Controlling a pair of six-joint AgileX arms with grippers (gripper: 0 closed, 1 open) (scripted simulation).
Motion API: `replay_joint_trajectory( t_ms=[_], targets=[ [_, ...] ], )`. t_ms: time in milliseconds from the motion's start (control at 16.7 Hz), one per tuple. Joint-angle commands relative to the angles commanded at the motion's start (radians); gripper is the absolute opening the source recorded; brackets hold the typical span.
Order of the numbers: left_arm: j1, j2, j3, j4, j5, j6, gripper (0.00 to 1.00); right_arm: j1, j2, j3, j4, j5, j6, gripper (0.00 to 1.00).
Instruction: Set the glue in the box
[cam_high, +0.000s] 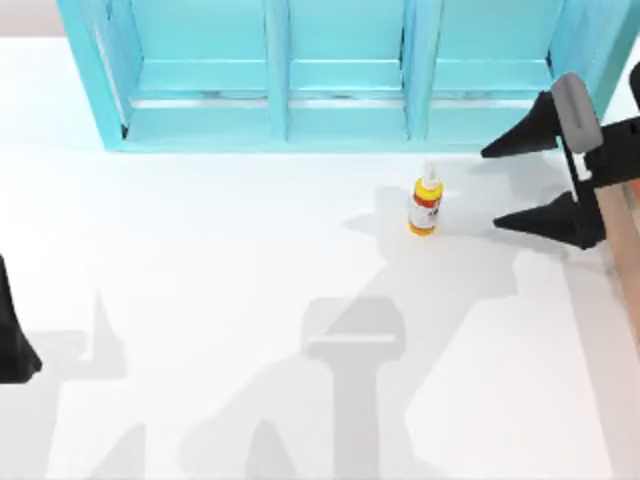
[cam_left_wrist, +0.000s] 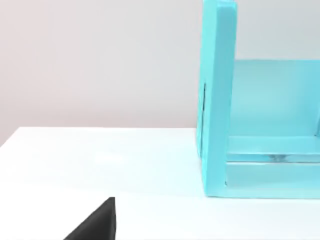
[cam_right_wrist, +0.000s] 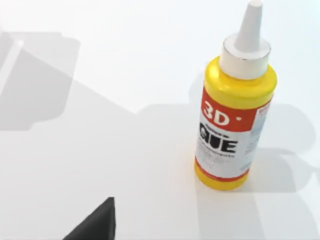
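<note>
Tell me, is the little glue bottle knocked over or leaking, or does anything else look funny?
Nothing stands out. The glue stands upright on the white table, cap on, with no spill around it, just in front of the turquoise shelf unit. The right gripper is open beside it, not touching. The left gripper sits at the table's left edge.

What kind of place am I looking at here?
Likely a simulated robot test bench: a plain white table, one turquoise shelf unit, a lone glue bottle, and the right gripper open beside it.
</note>
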Motion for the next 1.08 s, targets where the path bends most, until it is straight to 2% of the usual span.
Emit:
replay_joint_trajectory(
  t_ms=[360, 600, 1080],
  targets=[
    [0.0, 0.0, 0.0, 0.0, 0.0, 0.0, 1.0, 0.003, -0.023, -0.012, 0.0, 0.002, 0.012, 1.0],
    [0.0, 0.0, 0.0, 0.0, 0.0, 0.0, 1.0, 0.03, -0.082, -0.038, 0.02, 0.002, 0.072, 1.0],
    [0.0, 0.0, 0.0, 0.0, 0.0, 0.0, 1.0, 0.135, -0.092, -0.103, 0.292, 0.019, 0.312, 1.0]
  ],
)
